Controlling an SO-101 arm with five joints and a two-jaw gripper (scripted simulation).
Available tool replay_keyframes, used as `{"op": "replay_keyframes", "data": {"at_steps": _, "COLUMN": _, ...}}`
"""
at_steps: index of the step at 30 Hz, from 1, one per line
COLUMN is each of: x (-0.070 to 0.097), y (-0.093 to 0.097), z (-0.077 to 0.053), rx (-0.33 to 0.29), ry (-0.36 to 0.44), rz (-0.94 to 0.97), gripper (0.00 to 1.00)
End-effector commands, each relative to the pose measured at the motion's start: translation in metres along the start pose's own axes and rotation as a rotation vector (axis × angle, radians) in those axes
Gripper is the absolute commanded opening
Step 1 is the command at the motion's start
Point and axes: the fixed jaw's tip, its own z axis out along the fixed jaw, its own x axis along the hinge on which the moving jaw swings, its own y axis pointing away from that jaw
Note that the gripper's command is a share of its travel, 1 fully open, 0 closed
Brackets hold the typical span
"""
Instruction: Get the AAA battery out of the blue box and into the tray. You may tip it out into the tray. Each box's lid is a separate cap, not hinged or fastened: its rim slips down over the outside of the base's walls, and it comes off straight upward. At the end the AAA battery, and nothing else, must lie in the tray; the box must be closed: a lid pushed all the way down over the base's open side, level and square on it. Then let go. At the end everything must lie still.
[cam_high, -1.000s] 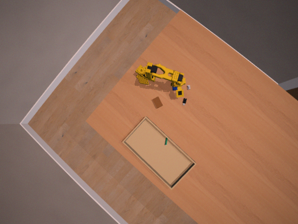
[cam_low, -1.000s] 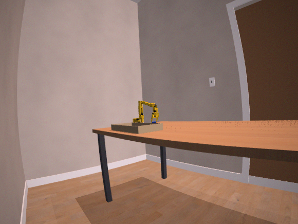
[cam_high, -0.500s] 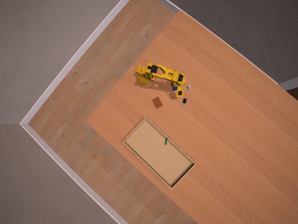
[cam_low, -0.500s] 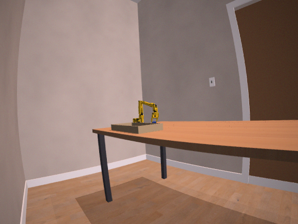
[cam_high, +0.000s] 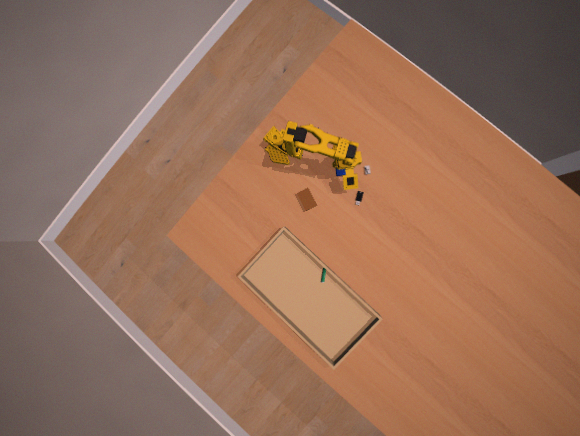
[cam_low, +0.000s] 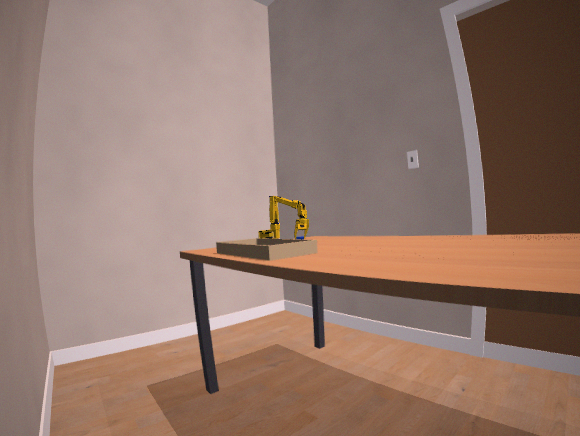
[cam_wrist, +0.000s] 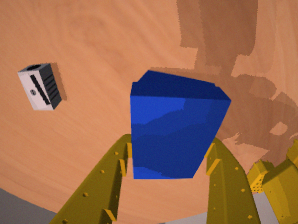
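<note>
My gripper (cam_wrist: 169, 152) is shut on the blue box (cam_wrist: 174, 125), one finger on each side of it. I hold it low over the table top, close to the arm's base. From above, only a small blue patch of the box (cam_high: 340, 172) shows under the gripper (cam_high: 346, 176). I cannot tell whether its lid is on. A small green AAA battery (cam_high: 323, 275) lies inside the shallow tan tray (cam_high: 308, 295), near the tray's long far edge. In the side view the gripper (cam_low: 300, 232) hangs behind the tray (cam_low: 267, 247).
A brown box (cam_high: 306, 199) sits on the table between the arm and the tray. A small white and black object (cam_high: 359, 197) lies just beside the gripper and shows in the wrist view (cam_wrist: 40, 87). Another small whitish object (cam_high: 367, 170) lies to the right of the arm.
</note>
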Motion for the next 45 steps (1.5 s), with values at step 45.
{"op": "replay_keyframes", "data": {"at_steps": 45, "x": -0.0007, "y": 0.0073, "z": 0.0001, "rx": -0.033, "ry": -0.013, "rz": -0.001, "gripper": 0.26}}
